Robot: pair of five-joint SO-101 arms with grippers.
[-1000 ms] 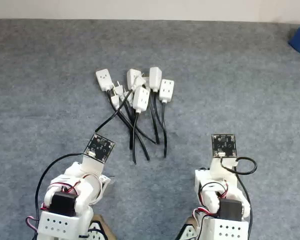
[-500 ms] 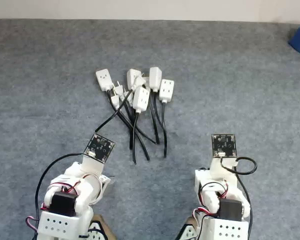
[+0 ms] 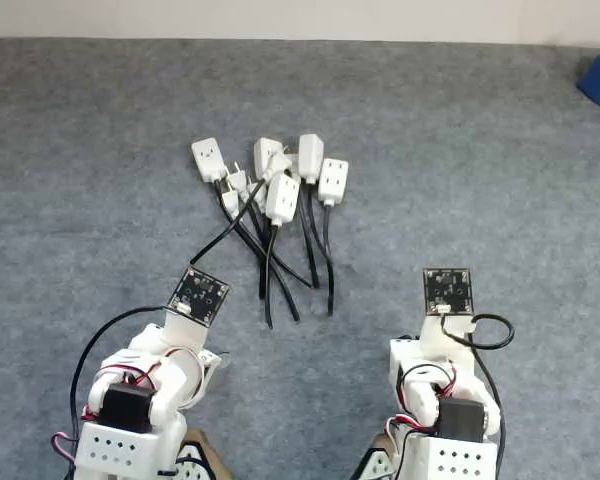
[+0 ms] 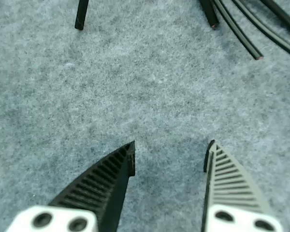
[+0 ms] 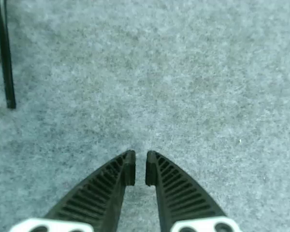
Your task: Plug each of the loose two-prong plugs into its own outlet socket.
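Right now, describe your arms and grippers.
The left arm and right arm are white shells with black motors, red wires and looping black cables. The left gripper has one black and one grey ribbed finger; the right gripper has two black ones.

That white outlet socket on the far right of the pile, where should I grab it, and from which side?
Pinch the outlet socket across its white body's long sides, from above. It lies flat, cord trailing off its near end, with bare carpet on its right.

Several white outlet sockets (image 3: 333, 181) and loose white two-prong plugs (image 3: 237, 181) lie flat, clustered together, their black cords (image 3: 327, 250) overlapping.
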